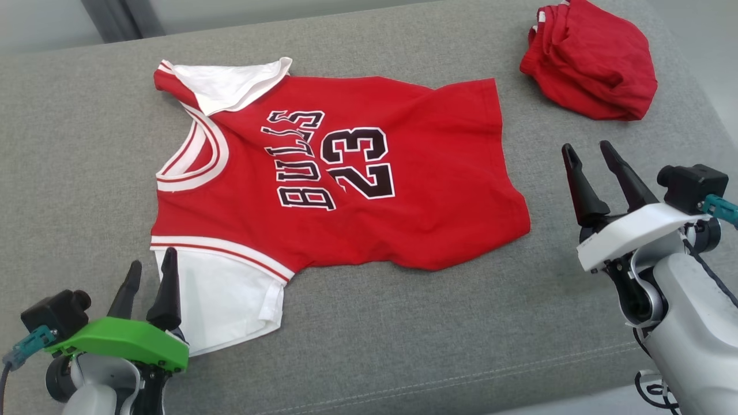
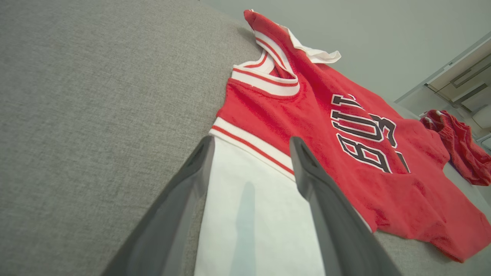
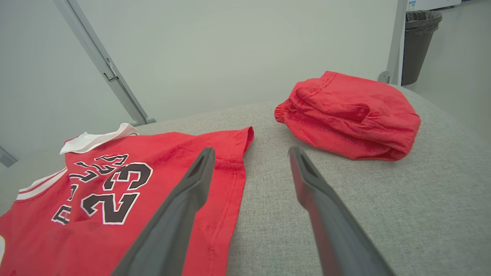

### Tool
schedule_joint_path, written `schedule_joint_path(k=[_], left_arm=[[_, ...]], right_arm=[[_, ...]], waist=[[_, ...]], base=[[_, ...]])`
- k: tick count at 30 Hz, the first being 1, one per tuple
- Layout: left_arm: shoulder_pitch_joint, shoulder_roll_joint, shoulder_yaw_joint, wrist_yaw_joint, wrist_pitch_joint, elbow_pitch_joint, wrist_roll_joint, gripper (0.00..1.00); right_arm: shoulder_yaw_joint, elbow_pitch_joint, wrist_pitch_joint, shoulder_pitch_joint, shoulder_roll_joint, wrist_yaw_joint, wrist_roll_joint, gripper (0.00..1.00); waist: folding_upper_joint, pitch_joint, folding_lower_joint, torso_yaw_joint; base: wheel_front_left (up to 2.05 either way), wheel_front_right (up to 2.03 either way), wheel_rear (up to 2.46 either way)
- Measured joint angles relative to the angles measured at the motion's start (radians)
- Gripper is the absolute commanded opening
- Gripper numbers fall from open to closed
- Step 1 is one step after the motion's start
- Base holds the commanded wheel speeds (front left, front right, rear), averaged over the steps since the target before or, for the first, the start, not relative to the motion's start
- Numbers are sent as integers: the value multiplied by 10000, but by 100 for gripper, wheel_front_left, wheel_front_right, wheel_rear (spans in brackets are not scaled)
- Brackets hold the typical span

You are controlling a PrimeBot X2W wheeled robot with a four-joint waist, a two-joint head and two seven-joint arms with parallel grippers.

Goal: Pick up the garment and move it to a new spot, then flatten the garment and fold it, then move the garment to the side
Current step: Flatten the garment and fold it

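While spread flat on the grey cushion (image 1: pixel 86 144), length running left to right, puts the jersey (image 1: pixel 346 173) nearest the left gripper (image 1: pixel 153 257), jaws apart at the white sleeve (image 1: pixel 219 300), with the right gripper (image 1: pixel 587 146), likewise parted and empty, just off the hem.

I read two things, both on the chest of the red jersey (image 1: pixel 346 190): the word BULLS (image 1: pixel 300 161) in black letters edged white, and next to it the number 23 (image 1: pixel 358 163) in the same style. Through the left wrist view only BUL reads clearly.
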Motion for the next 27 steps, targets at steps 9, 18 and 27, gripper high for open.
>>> schedule_joint_path(k=[9,18,27], left_arm=[[977,167,17,305,439,-602,-36,100],[1407,357,-268,512,953,-905,119,100],[1631,531,-330,871,1189,-965,332,100]], right_arm=[[-36,-897,0,662,113,-84,-40,100],[-226,-1499,0,1011,36,-186,-186,100],[-307,-1894,0,1196,27,-190,-263,100]], waist=[[0,-37,0,92],[0,112,0,-42],[-1,194,0,-80]], base=[[0,0,0],[0,0,0],[0,0,0]])
